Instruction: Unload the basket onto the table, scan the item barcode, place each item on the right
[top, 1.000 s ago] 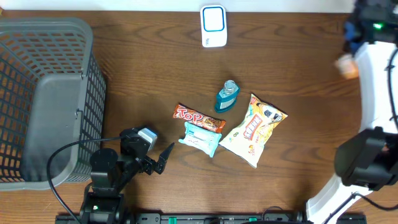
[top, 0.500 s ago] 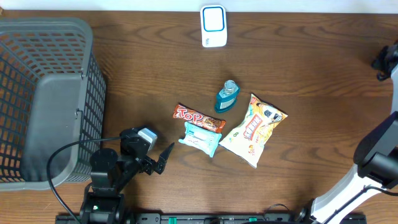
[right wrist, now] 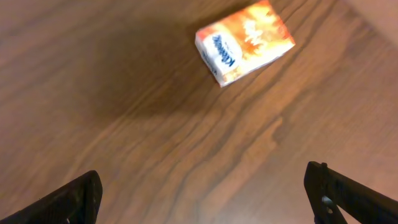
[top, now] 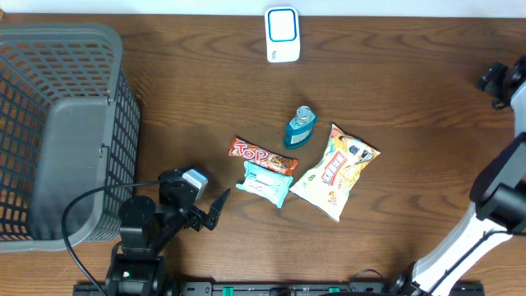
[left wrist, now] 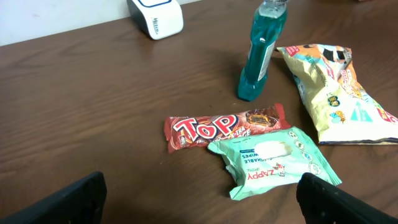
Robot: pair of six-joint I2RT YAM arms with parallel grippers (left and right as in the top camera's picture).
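My right tool (right wrist: pixel 204 196) stands wide open and empty; an orange box (right wrist: pixel 244 42) lies on the tabletop (right wrist: pixel 124 130) at the frame's upper centre. My left tool (left wrist: pixel 202 199) is open too.

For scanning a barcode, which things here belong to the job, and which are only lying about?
Belong to the job: scanner; goods that may be scanned: chocolate bar, wipes pack, blue bottle, snack bag, orange box.

Only lying about, probably: grey basket.
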